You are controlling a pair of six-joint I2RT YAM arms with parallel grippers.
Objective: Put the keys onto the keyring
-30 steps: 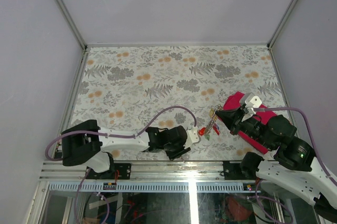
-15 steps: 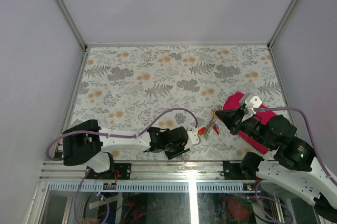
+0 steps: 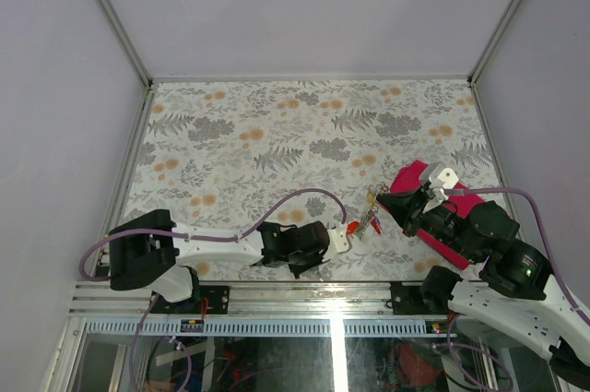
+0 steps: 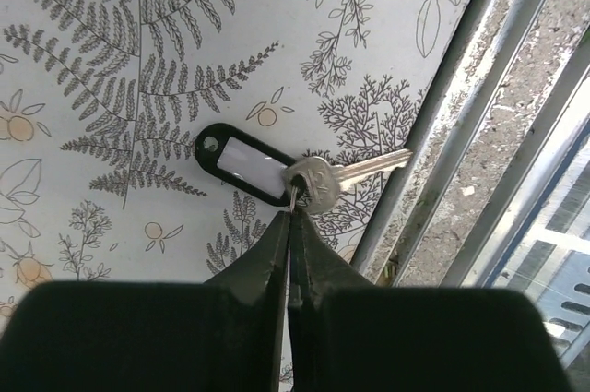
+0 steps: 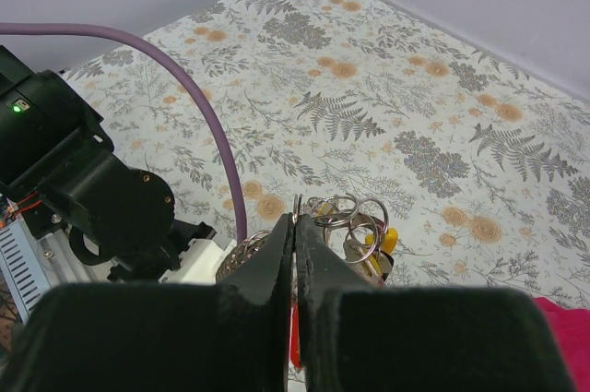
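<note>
The far and left parts of the table (image 3: 277, 115) lie open up to the walls (image 3: 55, 88). Along the front rail (image 3: 277, 292) the left arm (image 3: 221, 244) lies low, its cable (image 3: 297, 193) arching above the table. The left gripper (image 3: 349, 231) and right gripper (image 3: 386, 198) are well apart, the right one held high; the keys (image 3: 371, 219) on the keyring (image 5: 355, 212) hang from its tips. A tagged key (image 4: 267, 169) at the left tips lies beside the rail. Cloth (image 3: 413, 175) and right arm (image 3: 479, 226) crowd the right front.

Shiny metal key (image 4: 318, 182), glossy black plastic tag (image 4: 241, 161), matt floral tabletop (image 4: 111, 217).
</note>
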